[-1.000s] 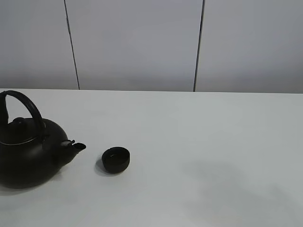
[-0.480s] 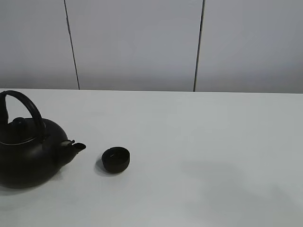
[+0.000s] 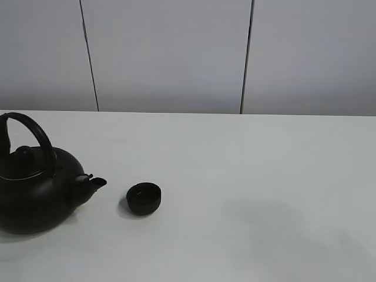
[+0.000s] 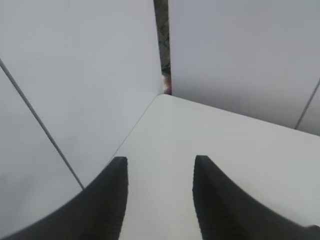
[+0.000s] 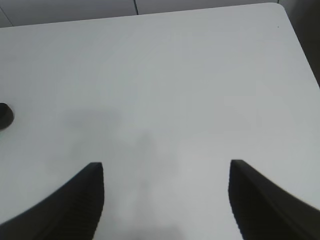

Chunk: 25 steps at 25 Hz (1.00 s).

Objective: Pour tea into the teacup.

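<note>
The small black teacup [image 3: 144, 198] stands upright on the white table [image 3: 264, 176], left of centre. Just to its left is the big black kettle [image 3: 35, 191], its spout pointing at the cup with a small gap between them. No tea is in view. Neither gripper appears in the exterior high view. My left gripper [image 4: 160, 167] is open and empty in the left wrist view, over a table corner by the wall. In the right wrist view my right gripper [image 5: 166, 167] is open above bare table, and the teacup [image 5: 5, 116] shows at the frame's edge, well away from the fingers.
Grey wall panels [image 3: 170, 53] run behind the table's far edge. A rounded table corner [image 5: 280, 7] shows in the right wrist view. A faint shadow [image 3: 264, 223] lies on the table to the right of the cup.
</note>
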Motion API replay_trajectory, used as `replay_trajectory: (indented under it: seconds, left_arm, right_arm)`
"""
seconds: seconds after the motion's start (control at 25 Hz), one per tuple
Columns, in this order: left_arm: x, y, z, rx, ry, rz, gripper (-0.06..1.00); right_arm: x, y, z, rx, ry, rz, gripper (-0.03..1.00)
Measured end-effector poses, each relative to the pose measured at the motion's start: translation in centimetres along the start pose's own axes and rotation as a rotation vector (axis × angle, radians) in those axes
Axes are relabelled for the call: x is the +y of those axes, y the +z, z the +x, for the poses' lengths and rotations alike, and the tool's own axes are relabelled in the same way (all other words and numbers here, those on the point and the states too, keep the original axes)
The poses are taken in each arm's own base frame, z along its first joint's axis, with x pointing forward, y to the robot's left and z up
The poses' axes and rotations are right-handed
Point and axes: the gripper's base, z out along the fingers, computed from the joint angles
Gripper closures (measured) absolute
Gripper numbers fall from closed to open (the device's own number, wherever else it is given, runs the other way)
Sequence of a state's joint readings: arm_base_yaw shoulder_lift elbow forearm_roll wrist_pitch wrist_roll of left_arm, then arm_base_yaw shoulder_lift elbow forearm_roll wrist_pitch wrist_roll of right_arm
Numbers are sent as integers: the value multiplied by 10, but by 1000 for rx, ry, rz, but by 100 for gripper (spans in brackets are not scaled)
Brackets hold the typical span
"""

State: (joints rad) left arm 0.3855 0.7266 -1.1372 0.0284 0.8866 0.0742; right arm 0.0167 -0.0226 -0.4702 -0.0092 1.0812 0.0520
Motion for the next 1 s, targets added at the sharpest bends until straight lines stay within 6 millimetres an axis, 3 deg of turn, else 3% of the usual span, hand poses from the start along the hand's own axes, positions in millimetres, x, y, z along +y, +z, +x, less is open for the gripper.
replay_trajectory:
  seconds: [0.12,0.24,0.36,0.48,0.6,0.84,1.0]
  left_arm:
    - [-7,-60,20,-67,17,61,63]
    - [-15,-116,53,-112,68,122,63]
    - [-20,-155,86,-166,96,151,63]
    - [-23,-170,117,-222,102,147,63]
    - [-26,-160,144,-200,102,151,63]
    - [-32,-95,178,56,52,206,63]
    - [-35,-67,197,156,34,218,63]
  right_arm:
    - [0,0,0,0,0,0,48]
    - [0,0,0,0,0,0,48]
    - [0,0,0,0,0,0,48]
    - [0,0,0,0,0,0,48]
    - [0,0,0,0,0,0,48]
    - [0,0,0,0,2,-3,48]
    - [0,0,0,0,2,-3,48]
